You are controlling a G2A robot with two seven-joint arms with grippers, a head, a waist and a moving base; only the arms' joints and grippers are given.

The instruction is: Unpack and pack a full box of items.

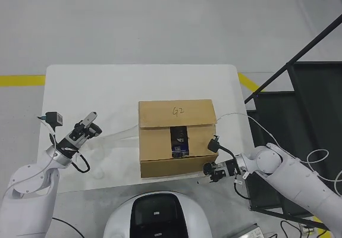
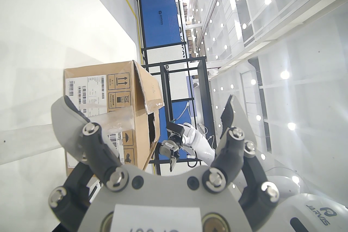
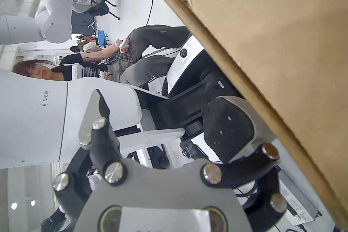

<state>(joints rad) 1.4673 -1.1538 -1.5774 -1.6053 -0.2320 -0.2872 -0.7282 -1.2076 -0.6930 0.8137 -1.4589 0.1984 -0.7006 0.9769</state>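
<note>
A brown cardboard box stands in the middle of the white table. Its top flaps leave a gap over a dark blue item inside. A clear tape strip trails from the box's left side towards my left gripper. That gripper hovers left of the box, open and holding nothing. In the left wrist view the left gripper faces the labelled box and the tape strip. My right gripper is at the box's near right corner, open, beside the cardboard wall.
A black metal stair frame stands just off the table's right edge. A white cable runs from the box's right side towards it. Bare table lies behind and to the left of the box.
</note>
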